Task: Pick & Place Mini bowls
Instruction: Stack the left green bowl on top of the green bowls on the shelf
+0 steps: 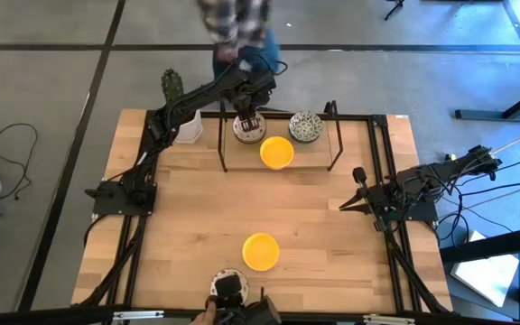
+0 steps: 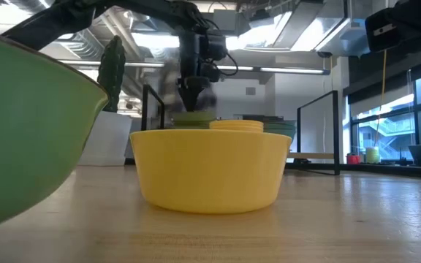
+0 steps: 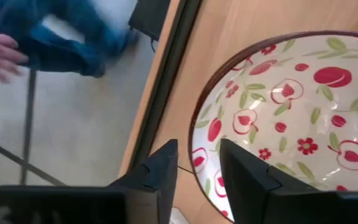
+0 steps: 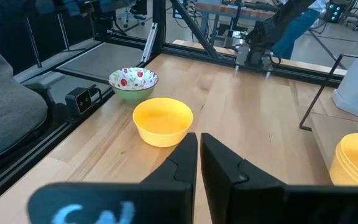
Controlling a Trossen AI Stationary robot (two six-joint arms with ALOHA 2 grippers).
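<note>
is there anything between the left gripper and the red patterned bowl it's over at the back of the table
Nothing visible. The left gripper hovers above the red patterned bowl, its fingers well above the rim, with no object between them.

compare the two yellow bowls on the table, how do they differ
The far yellow bowl sits at the table's far side close to two patterned bowls; the near yellow bowl sits close beside another patterned bowl. The far one lies between the black frame's posts, the near one outside it. Both are plain yellow, upright and empty.
</note>
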